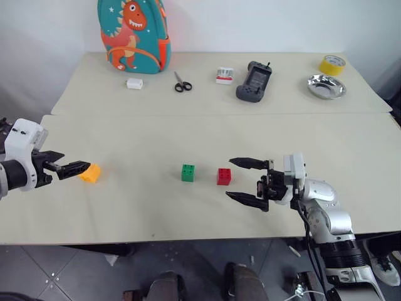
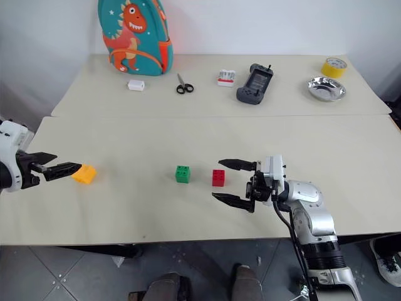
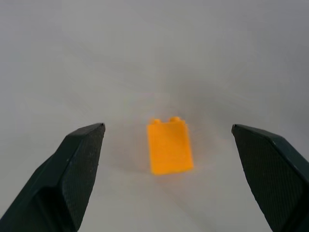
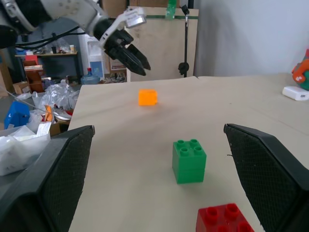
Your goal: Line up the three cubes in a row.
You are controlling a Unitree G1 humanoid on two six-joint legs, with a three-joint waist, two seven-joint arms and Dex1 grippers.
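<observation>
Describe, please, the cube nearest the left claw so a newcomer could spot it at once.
Start at the near table, where three studded cubes sit. The yellow-orange cube lies far out towards the robot's left, just ahead of the open left claw. Unlike the green cube and red cube, which sit close together mid-table, it stands alone.

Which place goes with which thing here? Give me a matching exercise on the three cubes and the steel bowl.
Things:
1. yellow-orange cube
2. green cube
3. red cube
4. steel bowl

Places:
A. middle of the near table, left of the red one
B. far table, near the yellow tape roll
C. just ahead of the open left claw
D. nearest the open right claw

Pairs: 1-C, 2-A, 3-D, 4-B
</observation>
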